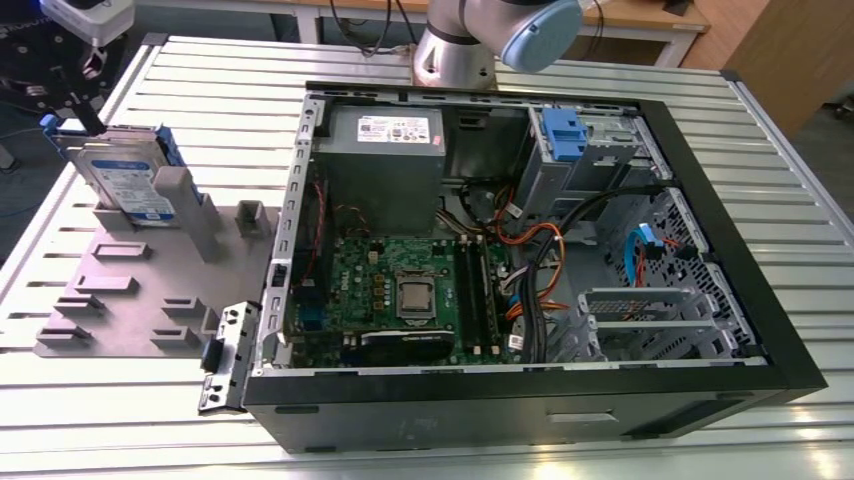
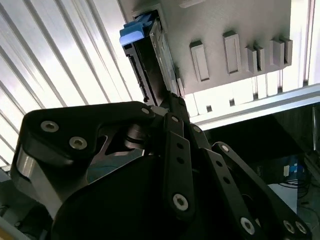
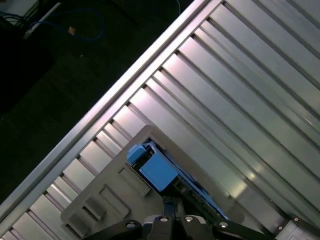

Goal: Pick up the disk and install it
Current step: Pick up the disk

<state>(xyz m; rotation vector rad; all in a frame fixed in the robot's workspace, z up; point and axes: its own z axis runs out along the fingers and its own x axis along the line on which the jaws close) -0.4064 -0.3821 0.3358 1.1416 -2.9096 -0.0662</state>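
Observation:
The disk (image 1: 123,175) is a silver drive with a white-and-blue label and blue side rails. It stands on edge in a slot of the grey fixture plate (image 1: 127,300) at the exterior view's left. In both wrist views it appears edge-on, with a blue rail end (image 2: 134,33) (image 3: 157,172). My black gripper (image 1: 88,122) hangs over the disk's upper corner farthest from the case. Its fingers (image 2: 173,112) are drawn together, with the tips (image 3: 169,202) right at the disk's end. No grip on the disk shows.
An open computer case (image 1: 534,400) lies to the right of the plate, showing the motherboard (image 1: 400,295), a grey power-supply box (image 1: 384,130) and a drive cage with a blue latch (image 1: 565,135). The ribbed metal table (image 1: 747,130) ends close behind the disk.

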